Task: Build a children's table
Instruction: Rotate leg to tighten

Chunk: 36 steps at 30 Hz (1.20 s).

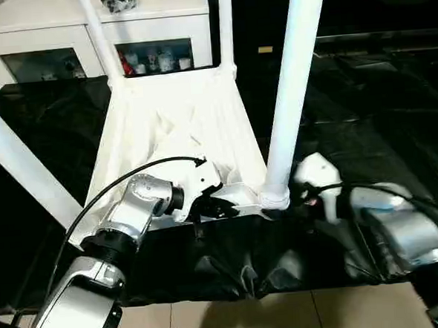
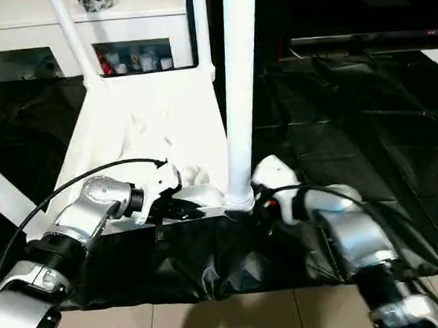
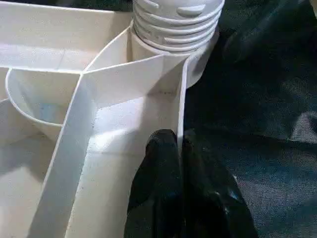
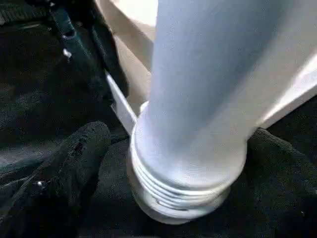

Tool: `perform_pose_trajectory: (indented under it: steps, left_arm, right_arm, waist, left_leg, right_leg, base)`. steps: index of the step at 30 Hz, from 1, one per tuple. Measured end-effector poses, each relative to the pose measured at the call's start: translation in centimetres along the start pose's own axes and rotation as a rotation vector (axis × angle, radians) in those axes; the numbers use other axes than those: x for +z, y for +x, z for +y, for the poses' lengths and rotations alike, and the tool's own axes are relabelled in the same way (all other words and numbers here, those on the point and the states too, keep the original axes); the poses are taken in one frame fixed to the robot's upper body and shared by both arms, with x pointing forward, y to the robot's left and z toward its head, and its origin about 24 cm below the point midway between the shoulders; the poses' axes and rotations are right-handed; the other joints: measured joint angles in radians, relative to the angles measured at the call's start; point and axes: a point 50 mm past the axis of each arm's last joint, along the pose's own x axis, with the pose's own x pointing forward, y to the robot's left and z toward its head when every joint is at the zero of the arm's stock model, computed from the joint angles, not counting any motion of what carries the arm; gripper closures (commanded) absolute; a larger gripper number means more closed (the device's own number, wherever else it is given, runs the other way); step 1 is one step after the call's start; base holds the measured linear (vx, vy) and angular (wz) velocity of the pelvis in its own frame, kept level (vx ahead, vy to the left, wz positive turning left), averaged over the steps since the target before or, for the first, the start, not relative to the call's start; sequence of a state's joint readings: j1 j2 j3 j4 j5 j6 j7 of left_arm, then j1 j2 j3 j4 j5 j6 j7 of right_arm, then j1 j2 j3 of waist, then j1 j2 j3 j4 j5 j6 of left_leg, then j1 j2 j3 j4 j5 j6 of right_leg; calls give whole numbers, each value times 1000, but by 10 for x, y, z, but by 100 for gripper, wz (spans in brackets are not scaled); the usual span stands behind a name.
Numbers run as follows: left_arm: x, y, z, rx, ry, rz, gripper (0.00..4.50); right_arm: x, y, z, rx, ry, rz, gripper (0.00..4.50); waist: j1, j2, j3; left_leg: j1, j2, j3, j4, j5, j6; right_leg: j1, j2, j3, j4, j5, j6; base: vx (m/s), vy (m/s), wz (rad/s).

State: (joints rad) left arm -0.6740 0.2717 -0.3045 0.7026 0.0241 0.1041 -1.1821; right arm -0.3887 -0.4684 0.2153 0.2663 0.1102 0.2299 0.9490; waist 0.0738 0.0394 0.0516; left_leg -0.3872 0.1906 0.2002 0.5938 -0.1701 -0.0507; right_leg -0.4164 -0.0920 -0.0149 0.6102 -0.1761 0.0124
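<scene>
The children's table lies upside down on a black cloth, its ribbed white top point(image 1: 179, 114) facing up. Legs stand in its corner sockets: the near-right leg point(image 1: 292, 78), the near-left leg point(image 1: 18, 161) and two far legs point(image 1: 96, 34) point(image 1: 225, 26). My left gripper point(image 3: 179, 144) is shut on the thin rim wall of the top, just beside the near-right socket point(image 3: 173, 29). My right gripper point(image 4: 183, 163) is open, one black finger point(image 4: 74, 163) on each side of the near-right leg's ribbed base point(image 4: 183, 188).
A white cabinet point(image 1: 47, 26) with glass doors stands behind the table. Black cloth point(image 1: 364, 110) covers the ground to the right and in front. Pale floor tiles point(image 1: 251, 318) show at the near edge.
</scene>
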Motion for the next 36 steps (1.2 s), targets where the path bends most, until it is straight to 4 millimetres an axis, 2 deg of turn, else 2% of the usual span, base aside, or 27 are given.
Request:
perform_pose_trajectory:
  steps: [10, 23, 24, 27, 29, 32, 33, 36]
  left_arm:
    - [-1, -1, -4, 21, -18, -55, 445]
    - [-4, -5, -4, 50, 5, -46, 445]
    - [-4, -5, -4, 50, 4, -45, 450]
    - [-5, -6, -4, 52, 4, -44, 450]
    - [-5, -6, -4, 54, 0, -42, 450]
    - [-6, -7, -3, 58, -5, -38, 450]
    - [-6, -7, -3, 59, -5, -37, 450]
    - [-7, -8, -3, 61, -9, -36, 450]
  right_arm:
    - [1, 12, -5, -12, 6, -33, 0]
    - [0, 15, -9, -14, -8, -35, 0]
    - [0, 15, -9, -14, -5, -37, 29]
    - [-1, 17, -8, -8, -2, -43, 43]
    - [-2, 18, -7, -6, 3, -48, 72]
    - [-2, 21, -6, 3, 9, -55, 90]
    - [-2, 22, -6, 3, 11, -59, 114]
    - [-2, 24, -5, 8, 20, -69, 124]
  waist:
    - [-9, -2, 1]
    - [-16, -2, 1]
    - [-17, -2, 1]
    - [-19, -3, 1]
    - [-20, -3, 1]
    - [-24, -3, 2]
    - [-25, -4, 2]
    - [-27, -4, 2]
  left_leg:
    - [-2, 0, 0, 0, -1, 1]
    - [-2, 0, 0, 0, -1, 1]
    - [-1, 0, 0, 0, -1, 1]
    - [-1, 1, 0, 0, -1, 1]
    - [-1, 1, 0, 0, -1, 1]
    - [-1, 1, 0, 0, -1, 1]
    - [-1, 1, 0, 0, -1, 1]
    - [-1, 1, 0, 0, -1, 1]
  right_leg:
    - [-2, 0, -1, -1, 0, 0]
    - [-1, 0, 0, 0, 0, 0]
    - [-1, 0, 0, 0, 0, 0]
    - [-1, 0, 0, 0, 0, 0]
    - [-1, 0, 0, 0, 0, 0]
    - [-1, 0, 0, 0, 0, 0]
    - [-1, 0, 0, 0, 0, 0]
    - [-1, 1, 0, 0, 0, 0]
  base:
    - [0, 0, 0]
    - [0, 0, 0]
    - [0, 0, 0]
    - [0, 0, 0]
    - [0, 0, 0]
    - [0, 0, 0]
    - [0, 0, 0]
    - [0, 0, 0]
